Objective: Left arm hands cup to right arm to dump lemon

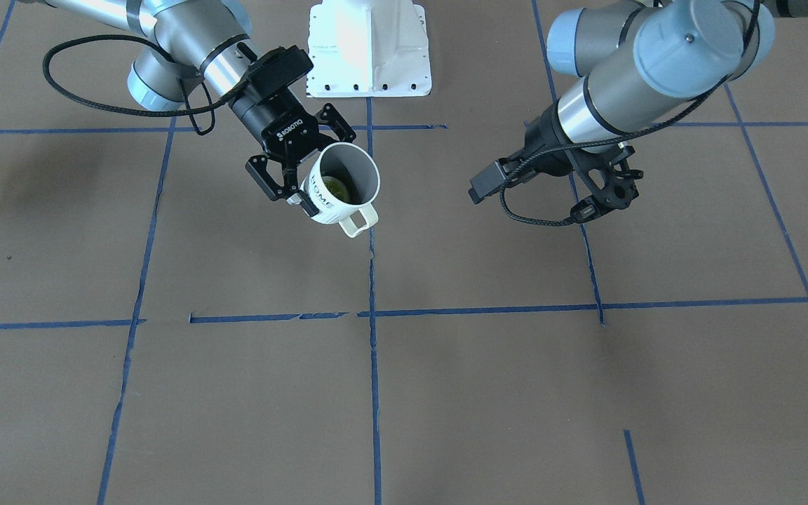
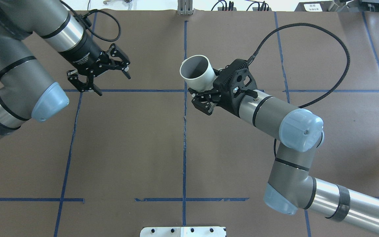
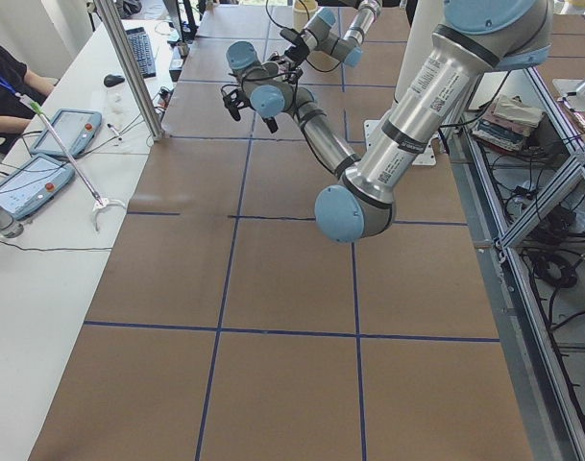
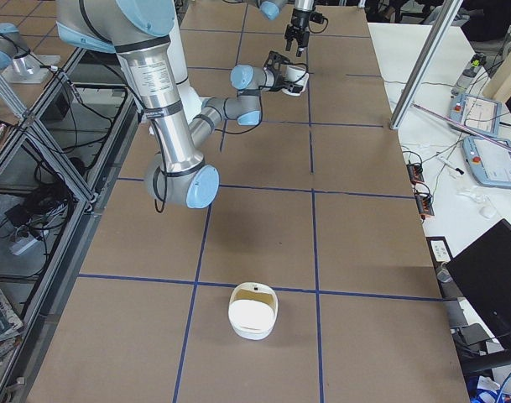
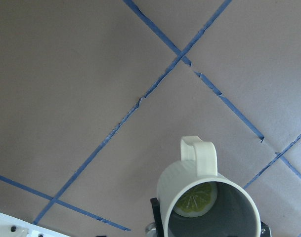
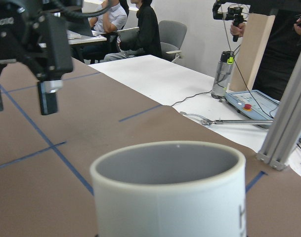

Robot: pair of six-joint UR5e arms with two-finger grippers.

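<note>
status: handover looks done, dump isn't.

right gripper (image 1: 320, 174) is clamped on the outside of the cup (image 1: 360, 175), a finger on either side of the body near the "home" lettering. cup is in the air, off the table (image 1: 236, 393). it sits just out from the white base plate (image 1: 369, 49) toward the operators' side, slightly to the robot's right of it. it's tilted: mouth angled up and away from the base plate, handle on the low side.

lemon (image 5: 193, 198) is inside the cup. in the left wrist view it reads as a slice lying against the bottom. not out yet.

left gripper (image 2: 114, 85) is spread wide with nothing between the fingers. it hangs on the robot's left of the base plate, about as far out from it as the cup and well apart from the cup.

what's left, my read: right arm has to roll the wrist until the mouth faces down so the lemon drops. current tilt doesn't look like enough for that.

things to watch:
- a flat slice may cling to the bottom and need a steeper tip.
- the wall is smooth and the grip is only on the sides, so the cup could shift while it rolls.
- can't see a container or marked drop spot near the base plate, so the target is unclear.
</note>
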